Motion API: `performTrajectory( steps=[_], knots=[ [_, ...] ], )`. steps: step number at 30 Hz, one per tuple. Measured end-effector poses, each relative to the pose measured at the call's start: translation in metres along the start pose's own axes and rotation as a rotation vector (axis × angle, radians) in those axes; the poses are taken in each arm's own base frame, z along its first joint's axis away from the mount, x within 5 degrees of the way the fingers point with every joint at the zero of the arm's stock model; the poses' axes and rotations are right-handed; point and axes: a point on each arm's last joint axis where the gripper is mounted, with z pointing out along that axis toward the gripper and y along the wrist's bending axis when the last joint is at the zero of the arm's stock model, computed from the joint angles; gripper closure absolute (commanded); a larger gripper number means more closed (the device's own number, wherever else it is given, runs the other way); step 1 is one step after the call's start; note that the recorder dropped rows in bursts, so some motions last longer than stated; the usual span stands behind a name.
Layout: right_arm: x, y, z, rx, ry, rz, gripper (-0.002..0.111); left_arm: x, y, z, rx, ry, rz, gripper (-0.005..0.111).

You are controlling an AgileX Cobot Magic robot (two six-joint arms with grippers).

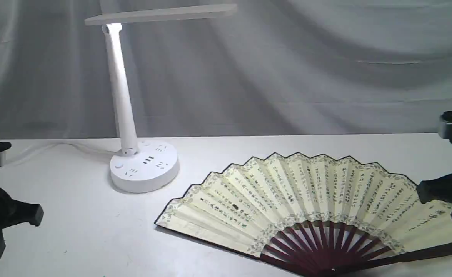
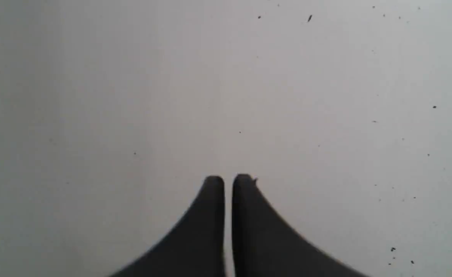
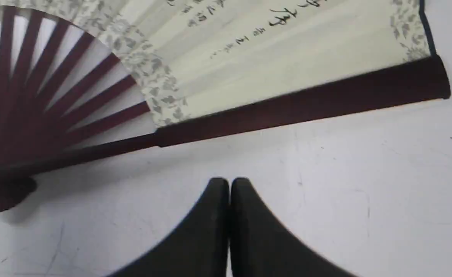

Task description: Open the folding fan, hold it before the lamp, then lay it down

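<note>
While the folding fan (image 1: 306, 200) lies spread wide and flat on the white table (image 1: 75, 231), its maroon ribs fanning from a pivot at the near edge of the exterior view, we see the white desk lamp (image 1: 125, 115) standing upright to its left, apart from it. Our right gripper (image 3: 229, 182) hovers near the fan's dark outer rib without touching it, fingers pressed together and empty. Our left gripper (image 2: 228, 181), fingers closed to a sliver of a gap, sits over bare table.
</note>
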Motion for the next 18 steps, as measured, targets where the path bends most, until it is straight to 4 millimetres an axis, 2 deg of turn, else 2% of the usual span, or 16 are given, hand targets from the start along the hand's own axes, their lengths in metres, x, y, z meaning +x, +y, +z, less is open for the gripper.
performTrajectory(
  steps=[4, 9, 18],
  knots=[
    [0.003, 0.000, -0.005, 0.000, 0.013, 0.002, 0.108, 0.004, 0.001, -0.017, 0.001, -0.036, 0.012, 0.107],
    [0.008, 0.000, -0.026, 0.007, -0.010, -0.007, 0.108, 0.015, 0.003, -0.057, 0.006, -0.138, 0.026, 0.107],
    [0.028, 0.002, -0.101, 0.025, -0.212, -0.039, 0.108, 0.057, 0.009, -0.137, 0.022, -0.362, 0.017, 0.107]
  ],
)
